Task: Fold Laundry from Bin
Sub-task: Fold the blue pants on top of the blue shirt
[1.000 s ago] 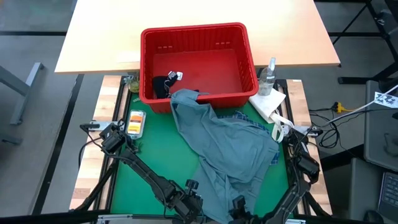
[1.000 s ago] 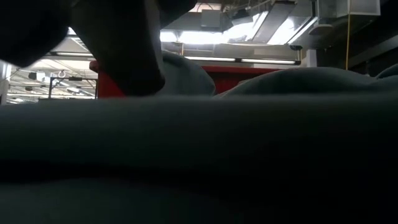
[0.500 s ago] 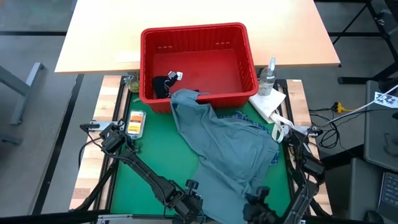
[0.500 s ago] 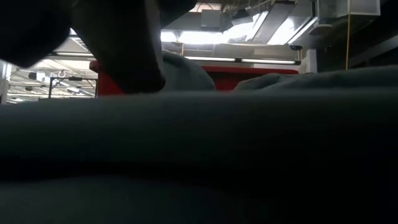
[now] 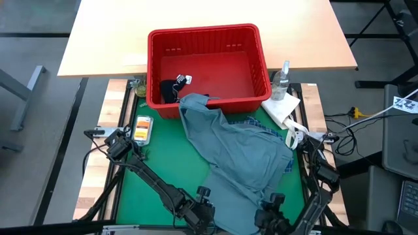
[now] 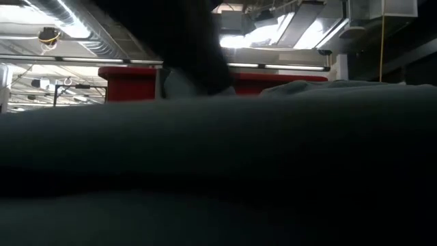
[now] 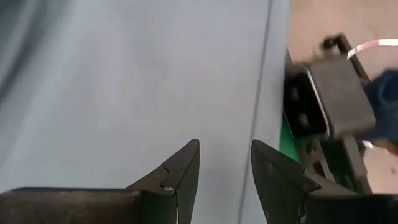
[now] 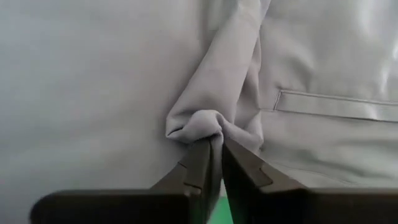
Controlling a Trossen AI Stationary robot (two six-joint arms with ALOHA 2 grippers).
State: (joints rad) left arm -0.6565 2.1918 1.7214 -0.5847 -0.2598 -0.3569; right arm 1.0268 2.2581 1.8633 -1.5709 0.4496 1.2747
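Observation:
A large grey-blue garment [image 5: 235, 156] lies spread on the green mat [image 5: 163, 156]. Its far end is draped over the near rim [image 5: 192, 101] of the red bin [image 5: 202, 29]. A blue-white plaid shirt [image 5: 261, 124] peeks out from under it on the right. A dark navy piece [image 5: 171, 89] lies in the bin. My left gripper [image 5: 201, 210] is open at the garment's near left part, beside a hem [image 7: 266, 93]. My right gripper [image 5: 274, 207] is at the garment's near right part, shut on a bunch of its cloth. My left gripper [image 7: 225, 149] has its open fingers slanting down over the grey-blue cloth; I cannot tell whether they touch it. My right gripper [image 8: 216, 144] pinches a small gathered fold of the grey-blue garment [image 8: 205, 124] between its two fingertips, coming from above at a slant. The cloth around the fold lies slack in wrinkles on the mat.
A spray bottle [image 5: 282, 79] and a white paper towel [image 5: 282, 109] sit right of the bin. A small orange-and-white pack [image 5: 142, 128] lies at the mat's left edge. A light wooden table [image 5: 196, 16] stands beyond the bin. In the low view the cloth [image 6: 218, 171] fills the lower part, a little over half.
My right gripper has gone along the near edge toward the table's right and has rolled about its wrist. The garment's near right part has been drawn along and bunched; in the low view its hump on the right has flattened. The far end has stayed on the bin's rim.

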